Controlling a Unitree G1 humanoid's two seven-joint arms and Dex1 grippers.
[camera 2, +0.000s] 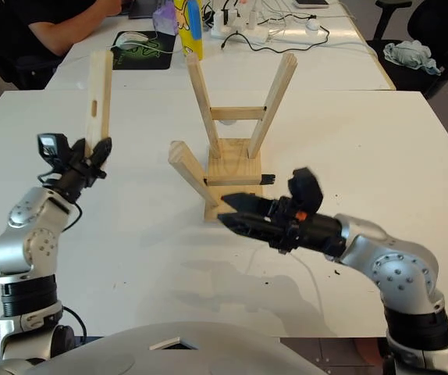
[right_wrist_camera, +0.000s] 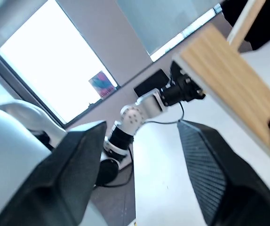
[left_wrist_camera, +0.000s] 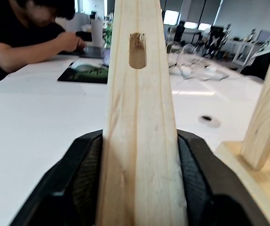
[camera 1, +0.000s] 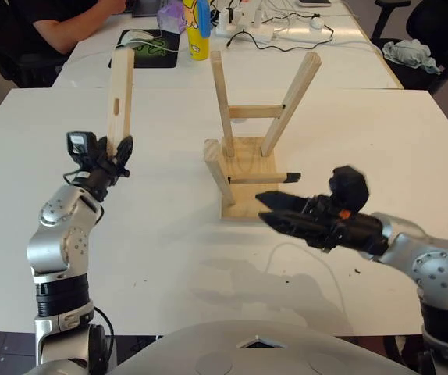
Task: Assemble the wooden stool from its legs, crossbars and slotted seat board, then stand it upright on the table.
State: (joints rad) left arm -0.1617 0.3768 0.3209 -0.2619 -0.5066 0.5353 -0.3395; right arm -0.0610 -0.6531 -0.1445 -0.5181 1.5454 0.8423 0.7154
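Note:
The partly built stool lies upside down at the table's middle, its seat board [camera 1: 247, 205] flat on the surface. Two legs [camera 1: 296, 98] rise from it, joined by a crossbar [camera 1: 255, 111]. A shorter-looking third leg [camera 1: 217, 170] stands at the board's left side with a second crossbar [camera 1: 257, 179]. My left gripper [camera 1: 119, 150] is shut on a loose leg [camera 1: 121, 92], held upright left of the stool; its slot [left_wrist_camera: 137, 49] faces the wrist camera. My right gripper [camera 1: 264, 208] hovers open just in front of the seat board's near edge [right_wrist_camera: 229, 80], fingers [right_wrist_camera: 76, 179] about half spread.
A second table joins at the back, carrying a yellow cup [camera 1: 199, 31], a mouse pad with a mouse [camera 1: 142, 41] and cables [camera 1: 267, 30]. A person sits at its far left. A cloth [camera 1: 411, 53] lies on a chair at the back right. Open tabletop surrounds the stool.

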